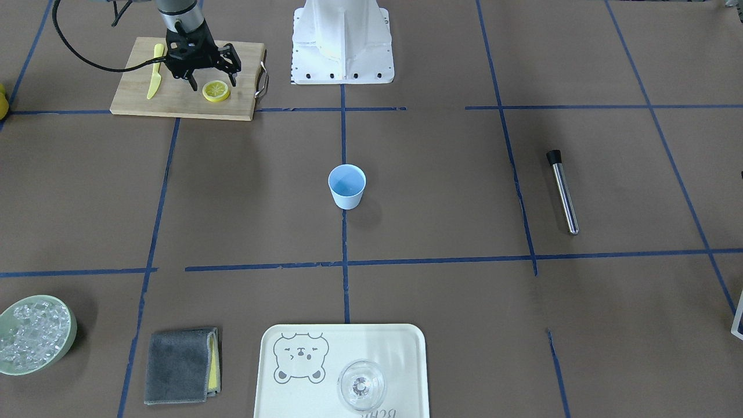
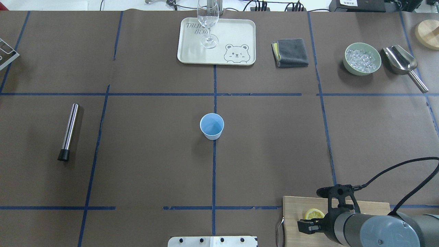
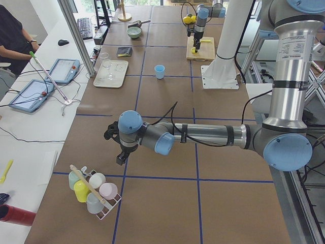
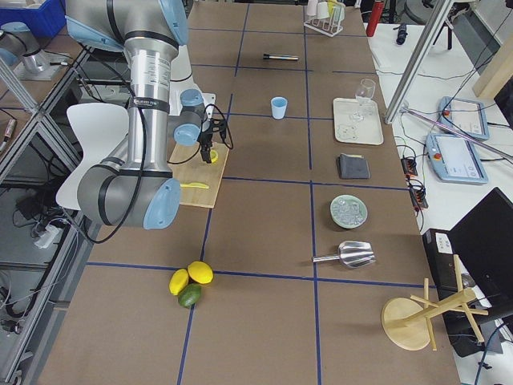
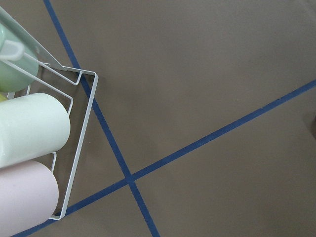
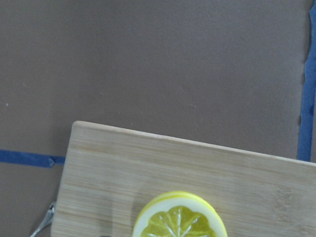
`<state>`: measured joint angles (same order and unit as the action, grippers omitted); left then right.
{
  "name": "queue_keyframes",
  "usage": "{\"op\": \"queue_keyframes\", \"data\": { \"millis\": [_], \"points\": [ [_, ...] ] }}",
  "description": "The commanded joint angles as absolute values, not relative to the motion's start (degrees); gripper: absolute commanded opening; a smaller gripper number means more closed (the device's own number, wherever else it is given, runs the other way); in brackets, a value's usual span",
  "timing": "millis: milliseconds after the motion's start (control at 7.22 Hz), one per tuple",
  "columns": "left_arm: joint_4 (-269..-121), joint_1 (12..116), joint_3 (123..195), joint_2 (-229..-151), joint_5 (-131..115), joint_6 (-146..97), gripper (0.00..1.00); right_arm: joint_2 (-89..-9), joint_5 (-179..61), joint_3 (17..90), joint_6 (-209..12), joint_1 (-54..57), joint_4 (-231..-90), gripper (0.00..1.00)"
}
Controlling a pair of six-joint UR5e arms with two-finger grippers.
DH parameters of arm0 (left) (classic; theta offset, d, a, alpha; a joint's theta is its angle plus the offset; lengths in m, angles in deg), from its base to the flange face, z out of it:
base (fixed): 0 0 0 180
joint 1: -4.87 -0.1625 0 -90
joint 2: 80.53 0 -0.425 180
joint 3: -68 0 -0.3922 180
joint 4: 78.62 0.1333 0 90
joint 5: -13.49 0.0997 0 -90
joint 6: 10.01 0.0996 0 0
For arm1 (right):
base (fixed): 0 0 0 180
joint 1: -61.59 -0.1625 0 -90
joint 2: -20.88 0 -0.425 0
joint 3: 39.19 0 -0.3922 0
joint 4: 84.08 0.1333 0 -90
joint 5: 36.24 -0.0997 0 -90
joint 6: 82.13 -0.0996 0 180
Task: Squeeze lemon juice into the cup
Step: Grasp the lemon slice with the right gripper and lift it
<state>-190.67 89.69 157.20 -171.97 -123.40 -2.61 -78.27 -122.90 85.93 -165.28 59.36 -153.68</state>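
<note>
One lemon slice (image 1: 216,91) lies flat on the wooden cutting board (image 1: 186,103) at the robot's right. It also shows in the overhead view (image 2: 313,214) and in the right wrist view (image 6: 180,219). My right gripper (image 1: 213,85) is open just over the slice, with a finger on each side of it. The light-blue cup (image 1: 347,186) stands upright at the table's middle (image 2: 212,126), far from the gripper. My left gripper (image 3: 119,147) shows only in the exterior left view, low over the table by a cup rack; it is open.
A yellow plastic knife (image 1: 155,69) lies on the board. A steel tube (image 1: 563,191), a tray (image 1: 278,395) bearing a clear glass (image 1: 361,384), a grey cloth (image 1: 180,366) and an ice bowl (image 1: 35,334) are around. A wire rack of cups (image 3: 94,190) is beside the left gripper.
</note>
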Motion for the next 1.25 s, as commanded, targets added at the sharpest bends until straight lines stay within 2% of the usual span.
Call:
{"op": "queue_keyframes", "data": {
  "millis": [0, 139, 277, 416, 554, 693, 831, 1108],
  "points": [
    [-190.68, 89.69, 157.3, -171.94, -123.44, -2.54, 1.0, -78.17, -122.64, 85.27, -165.28, 59.48, -153.69, 0.89],
    [-190.68, 89.69, 157.3, -171.94, -123.44, -2.54, 1.0, -78.17, -122.73, 85.27, -165.28, 59.4, -153.69, 0.88],
    [-190.68, 89.69, 157.21, -171.94, -123.44, -2.54, 1.0, -78.17, -122.64, 85.27, -165.28, 59.39, -153.69, 0.82],
    [-190.68, 89.69, 157.3, -171.94, -123.44, -2.54, 1.0, -78.17, -122.64, 85.27, -165.28, 59.39, -153.69, 0.65],
    [-190.68, 89.69, 157.21, -171.94, -123.44, -2.45, 1.0, -78.17, -122.64, 85.27, -165.28, 59.39, -153.61, 0.44],
    [-190.68, 89.69, 157.21, -171.94, -123.44, -2.45, 1.0, -78.17, -122.64, 85.35, -165.28, 59.39, -153.61, 0.3],
    [-190.76, 89.69, 157.21, -171.94, -123.44, -2.45, 1.0, -78.17, -122.73, 85.61, -165.28, 59.22, -153.61, 0.26],
    [-190.68, 89.69, 157.3, -171.85, -123.44, -2.45, 1.0, -78.35, -122.82, 87.1, -165.28, 57.56, -153.52, 0.28]
  ]
}}
